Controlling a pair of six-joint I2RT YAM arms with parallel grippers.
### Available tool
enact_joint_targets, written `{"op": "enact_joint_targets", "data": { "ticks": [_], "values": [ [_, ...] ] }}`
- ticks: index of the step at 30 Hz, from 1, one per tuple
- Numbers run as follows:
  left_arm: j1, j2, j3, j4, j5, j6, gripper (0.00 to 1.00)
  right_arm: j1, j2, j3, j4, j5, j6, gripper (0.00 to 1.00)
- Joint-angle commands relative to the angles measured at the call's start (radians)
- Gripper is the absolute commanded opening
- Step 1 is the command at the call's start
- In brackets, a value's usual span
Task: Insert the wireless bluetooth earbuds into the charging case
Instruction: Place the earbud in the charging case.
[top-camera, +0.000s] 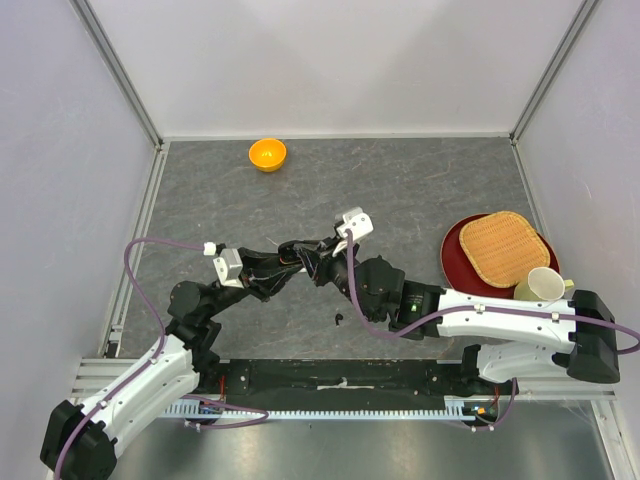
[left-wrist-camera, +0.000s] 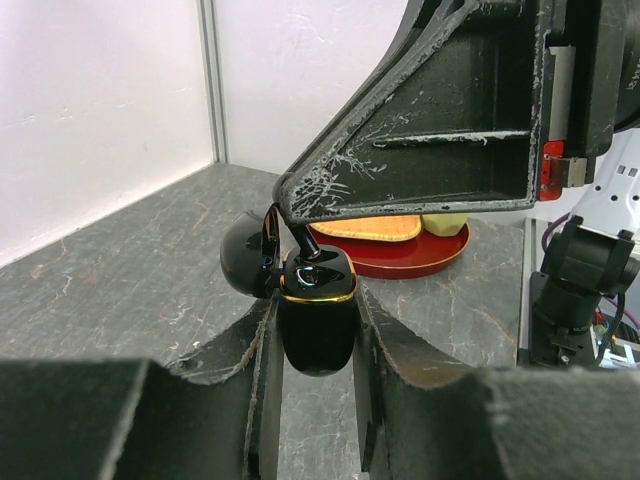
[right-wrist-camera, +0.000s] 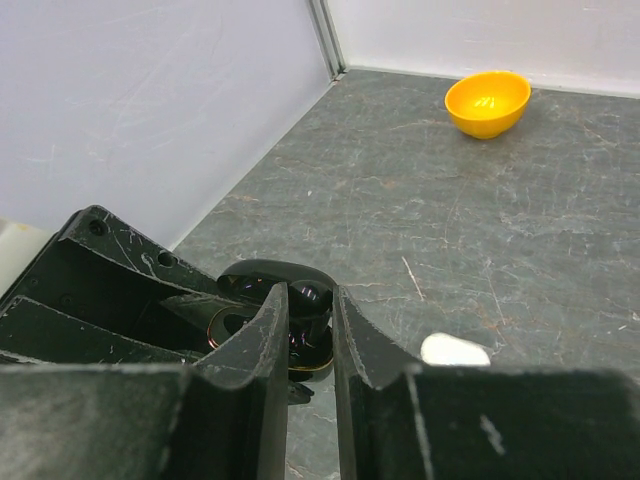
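L gripper (left-wrist-camera: 315, 345) clamps case (left-wrist-camera: 316, 300), R gripper (right-wrist-camera: 310, 305) pinches blk earbud (left-wrist-camera: 303, 250) at socket; misaligned push cd jam bud or twist case loose.

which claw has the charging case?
The left claw: it clamps the charging case by its black body, lid open. The right claw only pinches a black earbud over the case's open top.

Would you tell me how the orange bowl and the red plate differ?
The orange bowl is small and empty; the red plate is wider and carries a woven mat and a cream cup. The bowl sits by the far wall, the plate at the right edge. Both are round.
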Motion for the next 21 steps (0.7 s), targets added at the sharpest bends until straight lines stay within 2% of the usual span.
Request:
{"op": "enact_joint_targets", "data": {
  "ticks": [1,11,21],
  "values": [
    [-0.003,-0.012,0.038,0.057,0.008,-0.025,0.02,0.021,0.003,0.004,0.024,0.051,-0.060,0.00],
    [-0.003,-0.013,0.037,0.055,-0.015,-0.025,0.02,0.052,0.022,0.024,0.006,0.078,-0.129,0.00],
    [-0.003,-0.030,0.030,0.039,-0.089,-0.025,0.02,0.061,0.032,0.039,-0.010,0.047,-0.125,0.00]
  ]
}}
